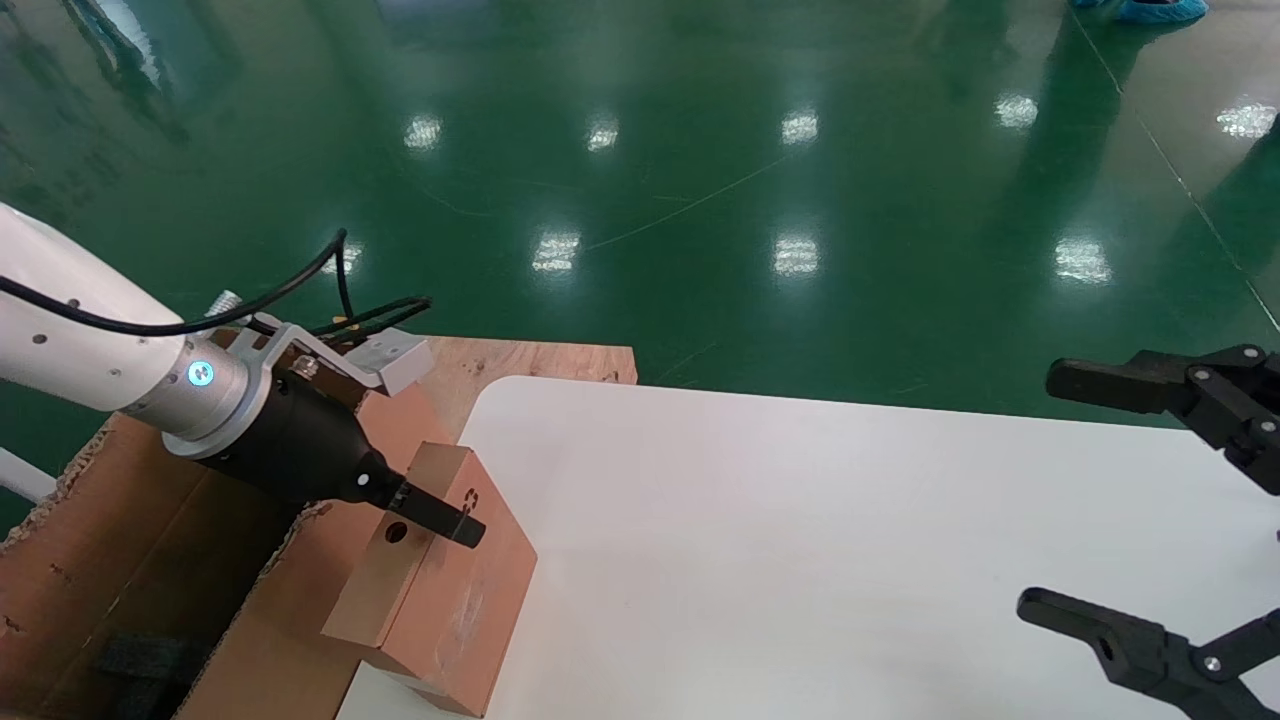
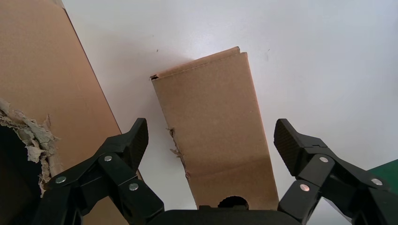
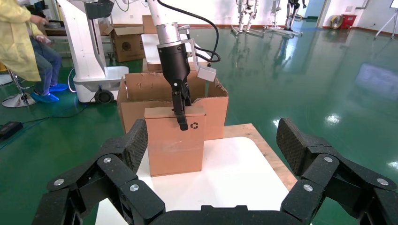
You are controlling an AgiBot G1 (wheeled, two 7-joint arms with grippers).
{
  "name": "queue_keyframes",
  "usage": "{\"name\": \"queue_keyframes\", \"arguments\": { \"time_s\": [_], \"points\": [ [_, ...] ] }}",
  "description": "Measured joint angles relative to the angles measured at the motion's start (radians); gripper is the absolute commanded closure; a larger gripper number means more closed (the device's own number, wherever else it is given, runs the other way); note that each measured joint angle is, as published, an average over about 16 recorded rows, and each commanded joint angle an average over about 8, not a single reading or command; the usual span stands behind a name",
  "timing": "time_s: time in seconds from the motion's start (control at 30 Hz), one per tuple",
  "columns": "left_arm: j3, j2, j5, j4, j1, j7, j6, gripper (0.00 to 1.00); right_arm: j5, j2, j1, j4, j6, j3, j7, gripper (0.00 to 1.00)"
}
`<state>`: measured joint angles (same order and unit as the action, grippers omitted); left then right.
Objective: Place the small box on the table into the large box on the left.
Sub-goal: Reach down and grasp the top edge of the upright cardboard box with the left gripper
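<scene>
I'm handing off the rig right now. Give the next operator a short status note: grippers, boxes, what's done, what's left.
Left gripper: open, fingers straddling the small box, not clamped.
Right gripper: open, idle over the table's right side.
Small box: upright on the table at its left edge, beside the large box.
Done: approach to the small box.
Left: close, lift, move left, release into the large box.

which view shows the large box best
The right wrist view: the large box stands whole behind the small box, flaps torn off. The head view cuts it off at the corner, showing its ragged edge beside the left gripper. The left wrist view shows only one wall and a torn edge.
</scene>
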<state>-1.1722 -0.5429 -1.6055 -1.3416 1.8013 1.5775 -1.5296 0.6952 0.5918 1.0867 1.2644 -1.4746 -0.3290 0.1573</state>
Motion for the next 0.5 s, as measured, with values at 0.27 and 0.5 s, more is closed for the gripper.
{"name": "queue_keyframes", "arguments": {
  "time_s": [0.27,0.5],
  "points": [
    [0.001,0.000,-0.002,0.000,-0.001,0.000,-0.001,1.00,0.000,0.000,0.000,0.000,0.000,0.000,0.000,0.00],
    [0.001,0.000,-0.002,0.000,-0.001,0.000,-0.002,1.00,0.000,0.000,0.000,0.000,0.000,0.000,0.000,0.00]
  ]
}}
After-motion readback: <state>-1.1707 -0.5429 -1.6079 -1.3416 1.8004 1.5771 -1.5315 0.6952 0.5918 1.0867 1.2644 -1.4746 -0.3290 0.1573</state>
